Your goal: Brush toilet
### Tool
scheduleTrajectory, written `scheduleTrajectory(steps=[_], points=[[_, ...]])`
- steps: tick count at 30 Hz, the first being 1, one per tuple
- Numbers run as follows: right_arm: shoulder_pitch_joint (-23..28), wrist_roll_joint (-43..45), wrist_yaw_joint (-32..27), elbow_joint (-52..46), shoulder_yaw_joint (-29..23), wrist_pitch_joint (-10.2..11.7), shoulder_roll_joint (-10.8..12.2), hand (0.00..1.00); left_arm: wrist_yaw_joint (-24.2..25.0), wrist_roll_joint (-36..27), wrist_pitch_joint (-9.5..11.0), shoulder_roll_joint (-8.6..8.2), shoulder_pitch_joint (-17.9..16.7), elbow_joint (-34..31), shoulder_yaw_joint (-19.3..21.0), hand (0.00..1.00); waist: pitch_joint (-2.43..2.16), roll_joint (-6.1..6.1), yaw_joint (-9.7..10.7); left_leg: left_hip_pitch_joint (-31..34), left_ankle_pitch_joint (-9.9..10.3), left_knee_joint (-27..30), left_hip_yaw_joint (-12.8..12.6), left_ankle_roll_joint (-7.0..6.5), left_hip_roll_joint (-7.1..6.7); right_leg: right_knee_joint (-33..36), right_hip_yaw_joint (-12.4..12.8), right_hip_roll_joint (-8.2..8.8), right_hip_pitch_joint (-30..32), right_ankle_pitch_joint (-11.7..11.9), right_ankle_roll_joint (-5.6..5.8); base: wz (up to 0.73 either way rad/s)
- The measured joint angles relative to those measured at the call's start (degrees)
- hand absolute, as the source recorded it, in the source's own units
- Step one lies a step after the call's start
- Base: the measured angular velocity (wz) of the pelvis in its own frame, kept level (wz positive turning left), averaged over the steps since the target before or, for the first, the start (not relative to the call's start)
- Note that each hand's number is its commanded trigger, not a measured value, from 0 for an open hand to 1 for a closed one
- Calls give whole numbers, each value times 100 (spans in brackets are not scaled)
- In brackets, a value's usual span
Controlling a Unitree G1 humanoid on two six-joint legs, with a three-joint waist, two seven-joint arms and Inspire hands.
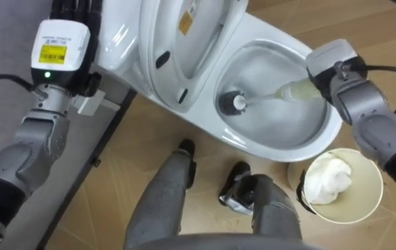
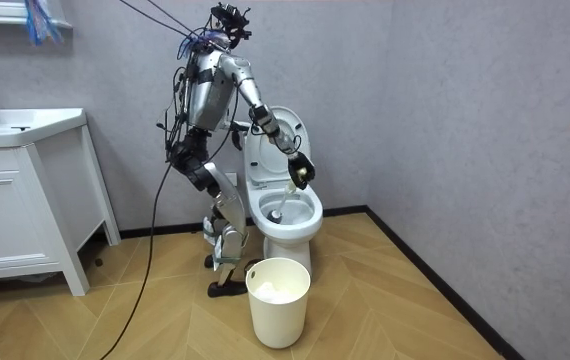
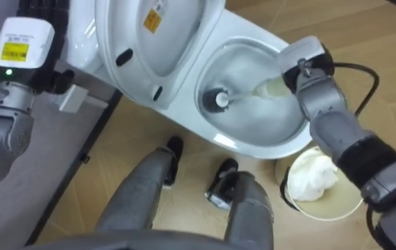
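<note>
Wood floor [image 2: 415,320], grey walls [image 2: 465,100]; right hand [image 1: 330,66] holds brush [image 1: 267,96] in toilet [image 1: 253,35].

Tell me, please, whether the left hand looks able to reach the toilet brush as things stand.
Probably not directly: the left hand is up beside the raised toilet seat, which stands between it and the toilet brush in the bowl, held by the right hand.

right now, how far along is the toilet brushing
Done: the lid is up and the brush is head-down in the bowl. In hand: the right hand grips the brush handle; the left hand is up by the lid. Still to do: finish scrubbing, stow the brush.
</note>
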State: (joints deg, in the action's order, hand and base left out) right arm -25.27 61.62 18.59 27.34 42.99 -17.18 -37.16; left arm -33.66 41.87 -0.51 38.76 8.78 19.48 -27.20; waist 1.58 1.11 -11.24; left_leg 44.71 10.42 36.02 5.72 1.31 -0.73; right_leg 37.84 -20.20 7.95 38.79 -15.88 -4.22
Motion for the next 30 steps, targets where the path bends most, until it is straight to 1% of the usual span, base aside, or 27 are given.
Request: scheduleTrajectory(steps=[1, 2, 3, 4, 6, 7, 8, 9, 10, 11, 12, 13, 15, 16, 18, 22, 25, 26, 27, 28, 30], points=[[-59, -171, -109, 206, 1, 53, 24, 100, -1, -3, 20, 4, 8, 2, 0, 0, 6, 10, 0, -1, -3, -6, -7, -3, -1, 5, 7, 3, 2, -2, 3, 0], [-212, -572, -298, 649, -36, 173, 71, 100, -12, 42, 54, 12, 41, 32, 5, 0, 26, 43, -11, -1, -9, -23, -26, -9, -4, 19, 15, 17, 23, -1, 3, -5], [-394, -1010, -463, 1110, -62, 316, 129, 100, -64, 60, 63, 51, 47, 31, 10, 0, 71, 118, -10, -14, -15, -40, -64, -9, -2, 44, 68, 19, 51, 0, 0, -10], [-484, -1231, -550, 1308, -65, 400, 148, 100, -103, 53, 72, 84, 48, 28, 11, 0, 94, 164, -18, -17, -15, -48, -93, -9, -5, 75, 111, 27, 82, 0, 0, -10], [-759, -2146, -882, 2037, -182, 759, 142, 100, -216, 51, 91, 133, 170, 10, 16, 0, 168, 291, 14, 86, -62, -51, -93, -10, -10, 116, 75, 58, 181, -2, -22, 3], [-827, -2303, -947, 2197, -207, 838, 149, 100, -240, 65, 91, 146, 196, 3, 22, 0, 188, 324, 14, 113, -65, -43, -93, -10, -9, 131, 77, 60, 213, -2, -23, 8], [-957, -2526, -1114, 2484, -259, 985, 149, 100, -337, 133, 101, 170, 206, -29, 71, 0, 228, 395, 25, 175, -66, -23, -92, -9, -18, 179, 88, 76, 283, -4, -26, 4], [-1107, -2761, -1301, 2811, -330, 1112, 148, 100, -424, 258, 111, 211, 206, -76, 117, 0, 254, 447, 27, 244, -72, -9, -92, -11, -25, 206, 91, 88, 352, -8, -33, 0], [-1184, -2832, -1384, 2944, -350, 1149, 148, 100, -464, 301, 114, 236, 206, -92, 129, 0, 264, 470, 37, 276, -75, -3, -91, -12, -26, 209, 93, 88, 381, -8, -33, 0], [-1317, -2851, -1555, 3170, -376, 1175, 136, 100, -535, 388, 114, 278, 220, -115, 133, 0, 263, 501, 60, 340, -80, 15, -90, -19, -35, 225, 98, 97, 444, -8, -33, 4], [-1461, -2899, -1699, 3393, -379, 1239, 124, 100, -605, 396, 113, 306, 229, -115, 144, 0, 271, 537, 77, 374, -87, 32, -85, -29, -65, 279, 107, 128, 488, -12, -27, 11], [-1540, -2999, -1837, 3521, -380, 1290, 120, 100, -629, 396, 112, 324, 234, -124, 145, 0, 273, 573, 135, 377, -106, 55, -81, -43, -109, 324, 108, 180, 509, -27, -13, 11], [-1551, -3016, -2034, 3556, -386, 1302, 106, 100, -620, 397, 98, 338, 252, -157, 145, 0, 272, 607, 172, 388, -111, 81, -82, -53, -111, 324, 104, 197, 506, -30, -7, 6], [-1551, -3020, -2117, 3605, -389, 1350, 104, 100, -605, 398, 98, 338, 286, -156, 145, 0, 275, 623, 178, 390, -119, 91, -81, -67, -107, 325, 105, 207, 500, -33, 2, 0], [-1550, -3020, -2224, 3636, -390, 1401, 107, 100, -560, 440, 82, 337, 309, -156, 147, 0, 276, 626, 199, 396, -123, 133, -81, -75, -107, 328, 110, 210, 490, -25, 22, -2], [-1550, -2998, -2405, 3646, -398, 1411, 109, 100, -435, 659, 58, 338, 350, -153, 232, 0, 277, 622, 257, 418, -131, 137, -77, -97, -111, 340, 104, 214, 489, -14, 44, 0], [-1549, -2933, -2434, 3637, -427, 1411, 107, 100, -435, 713, 38, 329, 382, -145, 233, 0, 285, 594, 271, 449, -133, 161, -59, -102, -114, 344, 86, 208, 500, -5, 53, 1], [-1549, -2886, -2467, 3637, -426, 1404, 105, 100, -435, 714, 34, 296, 405, -136, 232, 0, 292, 549, 264, 463, -133, 167, -42, -102, -113, 320, 67, 193, 494, 16, 52, 0], [-1535, -2839, -2481, 3637, -423, 1400, 106, 100, -417, 712, 31, 249, 432, -140, 228, 0, 310, 511, 197, 465, -133, 166, -49, -103, -109, 307, 49, 194, 495, 31, 41, -5], [-1516, -2821, -2489, 3638, -413, 1394, 108, 100, -393, 705, 31, 242, 447, -145, 218, 0, 315, 499, 163, 464, -134, 164, -57, -104, -109, 306, 52, 194, 499, 34, 36, -5], [-1401, -2658, -2508, 3548, -404, 1330, 118, 100, -293, 709, 32, 238, 461, -158, 198, 0, 303, 389, 101, 455, -135, 158, -64, -106, -101, 310, 52, 207, 503, 34, 37, 0]])
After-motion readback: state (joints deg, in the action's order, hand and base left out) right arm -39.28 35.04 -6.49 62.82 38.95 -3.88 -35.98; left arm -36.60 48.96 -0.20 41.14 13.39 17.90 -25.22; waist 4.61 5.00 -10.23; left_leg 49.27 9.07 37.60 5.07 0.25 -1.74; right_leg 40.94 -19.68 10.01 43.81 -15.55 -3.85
